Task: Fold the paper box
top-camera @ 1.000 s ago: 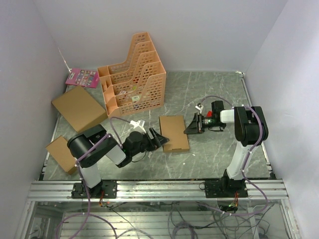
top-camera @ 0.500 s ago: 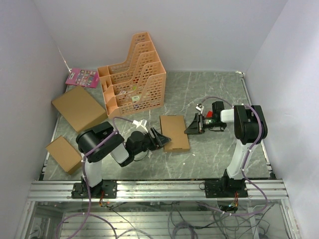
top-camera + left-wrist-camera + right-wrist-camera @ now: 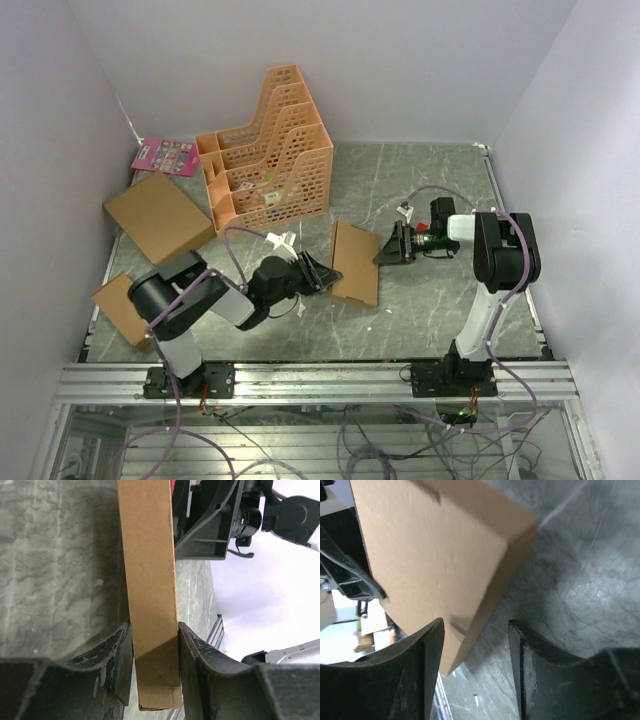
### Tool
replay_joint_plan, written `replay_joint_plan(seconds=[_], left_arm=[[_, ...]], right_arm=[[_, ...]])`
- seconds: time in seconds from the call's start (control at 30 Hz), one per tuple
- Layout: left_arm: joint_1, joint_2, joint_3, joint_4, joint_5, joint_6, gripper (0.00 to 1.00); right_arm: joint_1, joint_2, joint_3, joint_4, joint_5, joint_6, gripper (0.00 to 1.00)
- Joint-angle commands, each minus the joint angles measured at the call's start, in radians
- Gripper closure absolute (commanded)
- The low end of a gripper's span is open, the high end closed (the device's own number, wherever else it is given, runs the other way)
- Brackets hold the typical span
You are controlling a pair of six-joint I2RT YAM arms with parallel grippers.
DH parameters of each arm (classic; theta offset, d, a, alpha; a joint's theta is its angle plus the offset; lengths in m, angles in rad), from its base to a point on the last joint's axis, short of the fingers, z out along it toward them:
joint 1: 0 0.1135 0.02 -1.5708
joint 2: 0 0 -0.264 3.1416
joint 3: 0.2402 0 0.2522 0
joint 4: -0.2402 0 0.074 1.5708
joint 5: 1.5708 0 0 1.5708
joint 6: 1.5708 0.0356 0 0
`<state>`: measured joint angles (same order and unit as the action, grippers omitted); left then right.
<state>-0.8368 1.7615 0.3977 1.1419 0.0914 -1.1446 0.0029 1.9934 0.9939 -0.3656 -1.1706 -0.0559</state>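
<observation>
The box (image 3: 355, 262) sits mid-table (image 3: 430, 310) between the arms, seemingly tipped up. The left gripper (image 3: 333, 272) is clamped across one wall, and the right gripper (image 3: 382, 254) stands parted around the opposite corner without pinching it. To fold well, the left should probably hold firm so the card does not buckle, while the right closes squarely on its edge before either arm pulls, lest the box twist or slip. A second earlier the box lay flat; since then it has tilted and shifted right, the left gripper has moved in and closed, and the right has widened.
</observation>
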Motion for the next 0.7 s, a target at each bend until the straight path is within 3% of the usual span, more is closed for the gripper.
replay_joint_plan(seconds=[0.0,0.1,0.33,0.5,0.67], left_arm=[[-0.002,-0.156,0.02,-0.183,-0.023,0.117,0.73],[-0.002,-0.303,0.049,-0.435,-0.045,0.202,0.73],[-0.001,-0.574,0.312,-1.323,-0.269,0.478,0.75],[-0.018,-0.562,0.516,-1.721,-0.447,0.586,0.78],[-0.094,-0.459,0.69,-1.984,-0.686,0.584,0.79]], right_arm=[[-0.032,-0.105,0.068,-0.105,0.03,-0.164,0.44],[-0.061,-0.183,0.089,-0.158,0.02,-0.224,0.42],[-0.114,-0.376,0.062,-0.098,0.056,-0.202,0.42],[-0.157,-0.421,0.057,-0.085,0.055,-0.196,0.42],[-0.185,-0.432,0.056,-0.083,0.051,-0.194,0.42]])
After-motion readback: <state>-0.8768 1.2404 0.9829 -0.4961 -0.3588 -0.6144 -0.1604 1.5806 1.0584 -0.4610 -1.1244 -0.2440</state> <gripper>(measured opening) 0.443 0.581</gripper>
